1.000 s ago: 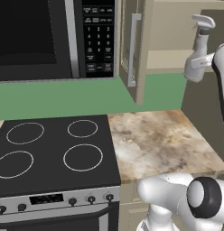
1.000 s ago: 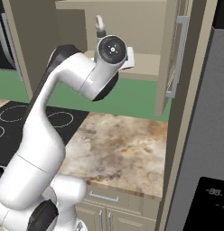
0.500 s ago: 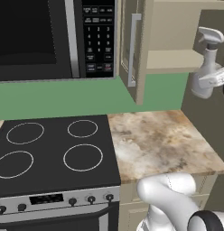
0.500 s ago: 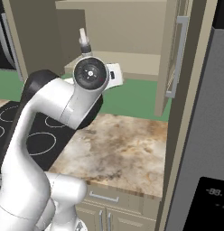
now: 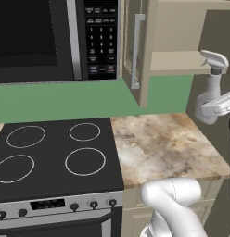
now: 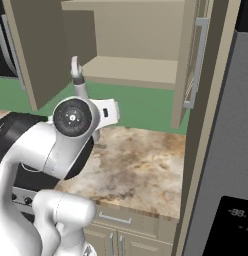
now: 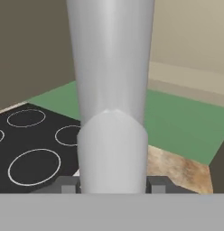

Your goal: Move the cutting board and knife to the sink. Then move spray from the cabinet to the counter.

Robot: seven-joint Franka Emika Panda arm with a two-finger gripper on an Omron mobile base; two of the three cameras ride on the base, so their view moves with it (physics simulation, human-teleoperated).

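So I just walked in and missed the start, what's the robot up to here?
The white arm holds the spray bottle upright between its fingers, in the air in front of the open wall cabinet and above the marbled counter. The bottle is off the shelf and not yet set down. The stovetop lies beside the counter.

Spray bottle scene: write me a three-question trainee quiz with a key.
1. True or false: the spray bottle stands on the cabinet shelf.
2. What lies below the held bottle? A) stovetop B) counter C) sink
3. What is clamped between the jaws of the gripper?

Key: 1. False, it is held in the air, clear of the shelf. 2. B. 3. The spray bottle.
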